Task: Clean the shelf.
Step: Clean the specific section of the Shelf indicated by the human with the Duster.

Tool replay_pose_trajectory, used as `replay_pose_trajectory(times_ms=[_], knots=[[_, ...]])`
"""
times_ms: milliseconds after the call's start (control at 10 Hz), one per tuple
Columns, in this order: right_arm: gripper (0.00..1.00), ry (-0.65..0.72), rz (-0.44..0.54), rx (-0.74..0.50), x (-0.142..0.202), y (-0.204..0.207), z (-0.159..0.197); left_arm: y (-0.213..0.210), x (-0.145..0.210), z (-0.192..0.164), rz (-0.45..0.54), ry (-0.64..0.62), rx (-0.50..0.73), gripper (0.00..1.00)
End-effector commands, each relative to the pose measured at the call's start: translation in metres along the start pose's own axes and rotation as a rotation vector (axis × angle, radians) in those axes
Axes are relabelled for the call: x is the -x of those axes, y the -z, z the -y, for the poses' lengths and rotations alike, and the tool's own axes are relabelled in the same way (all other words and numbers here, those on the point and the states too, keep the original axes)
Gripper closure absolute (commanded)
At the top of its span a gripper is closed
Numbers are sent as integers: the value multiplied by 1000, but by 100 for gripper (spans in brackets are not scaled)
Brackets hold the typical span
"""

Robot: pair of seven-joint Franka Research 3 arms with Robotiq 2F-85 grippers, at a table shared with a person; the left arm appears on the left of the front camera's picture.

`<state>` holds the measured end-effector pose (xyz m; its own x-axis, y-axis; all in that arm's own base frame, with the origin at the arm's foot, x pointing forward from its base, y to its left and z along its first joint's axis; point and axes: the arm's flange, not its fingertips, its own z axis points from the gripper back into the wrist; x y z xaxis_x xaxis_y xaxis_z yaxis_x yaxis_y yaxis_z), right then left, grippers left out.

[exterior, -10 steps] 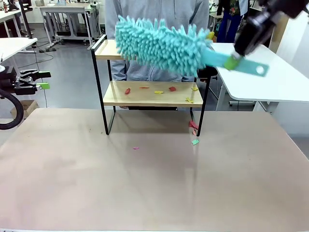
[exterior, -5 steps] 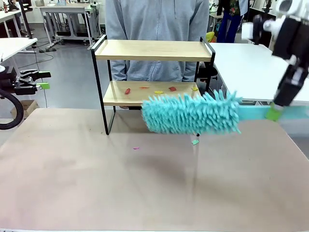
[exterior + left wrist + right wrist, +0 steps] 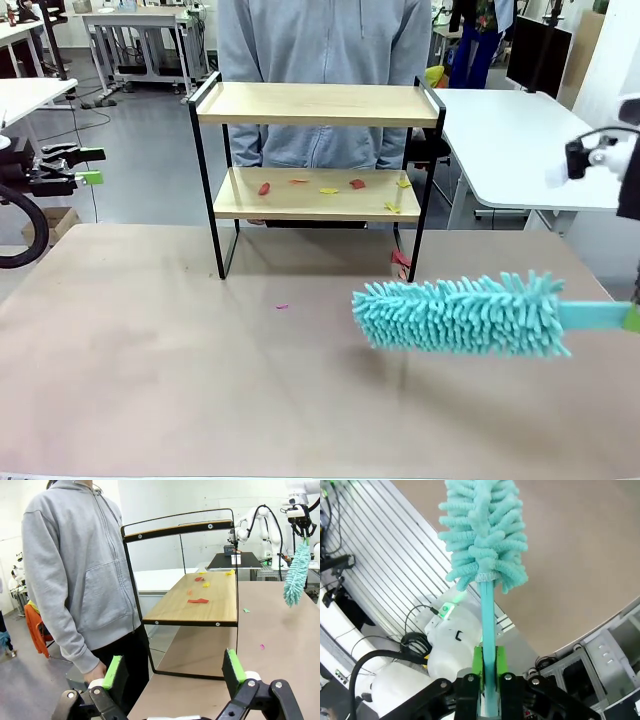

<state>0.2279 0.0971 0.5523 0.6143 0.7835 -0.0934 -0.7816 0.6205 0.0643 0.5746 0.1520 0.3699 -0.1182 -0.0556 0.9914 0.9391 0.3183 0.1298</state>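
The shelf [image 3: 315, 103] stands at the table's far side, a two-tier rack with wood boards and a black frame. Its top board is bare; several red and yellow paper scraps [image 3: 328, 189] lie on the lower board [image 3: 200, 602]. A fluffy turquoise duster [image 3: 460, 315] hangs level, low over the table, in front and to the right of the shelf. My right gripper [image 3: 487, 672] is shut on its handle, at the picture's right edge [image 3: 632, 318]. My left gripper [image 3: 172, 672] is open and holds nothing, off the table's left side [image 3: 85, 165].
A person in a grey hoodie [image 3: 320, 40] stands close behind the shelf. A few scraps lie on the beige table [image 3: 150, 360]: a pink one [image 3: 282, 306] and red ones by the shelf's right leg [image 3: 400, 260]. A white table [image 3: 520, 140] stands at the far right.
The duster swung off the shelf's top board, came down past the lower tier, and moved right to hang low over the table. The left arm stayed still.
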Motion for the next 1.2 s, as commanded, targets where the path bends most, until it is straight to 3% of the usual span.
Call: replay_pose_trajectory(times_ms=[0, 100, 200, 1100], knots=[[87, -24, 10, 14, 14, 8, 9, 0, -4, 2, -5, 5, 1, 0], [87, 37, 102, -41, 5, 7, 22, 0, -4, 2, -5, 5, 1, 0], [87, 3, -2, 2, 7, 7, 0, 0, -4, 2, -5, 5, 1, 0], [87, 3, -2, 2, 7, 7, 0, 0, -4, 2, -5, 5, 1, 0]])
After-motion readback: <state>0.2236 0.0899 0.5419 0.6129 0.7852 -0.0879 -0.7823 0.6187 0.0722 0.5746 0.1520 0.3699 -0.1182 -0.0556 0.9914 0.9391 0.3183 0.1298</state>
